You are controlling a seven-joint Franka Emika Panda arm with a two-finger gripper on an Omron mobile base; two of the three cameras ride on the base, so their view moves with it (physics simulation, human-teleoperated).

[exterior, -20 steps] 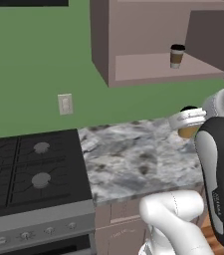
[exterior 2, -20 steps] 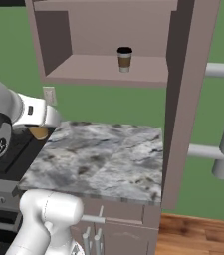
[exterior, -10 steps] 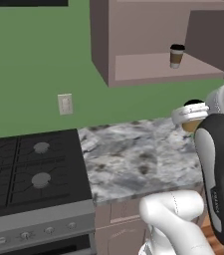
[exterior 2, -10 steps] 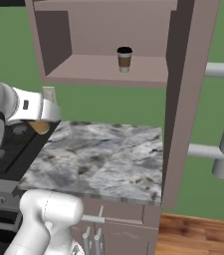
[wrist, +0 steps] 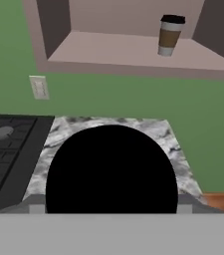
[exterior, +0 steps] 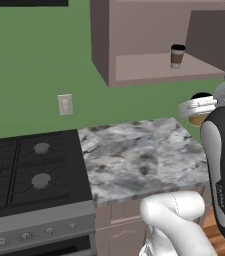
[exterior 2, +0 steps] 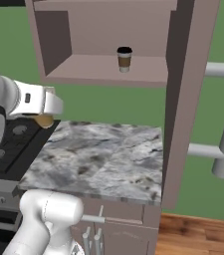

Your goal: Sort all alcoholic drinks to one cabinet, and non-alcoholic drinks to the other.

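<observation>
In the left base view we see the tan cup upright on the open wall cabinet's shelf, above the marble table. The right base view shows that cup alone on that shelf. In the hand view a big black round shape sits right before our claw, seemingly clamped on it, fingertips hidden

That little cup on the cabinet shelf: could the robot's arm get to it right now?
Probably not straight away. The cup stands unobstructed on the shelf of the open cabinet, but a big black round thing sits right in front of the hand, apparently carried between its fingers, so it looks occupied.
</observation>
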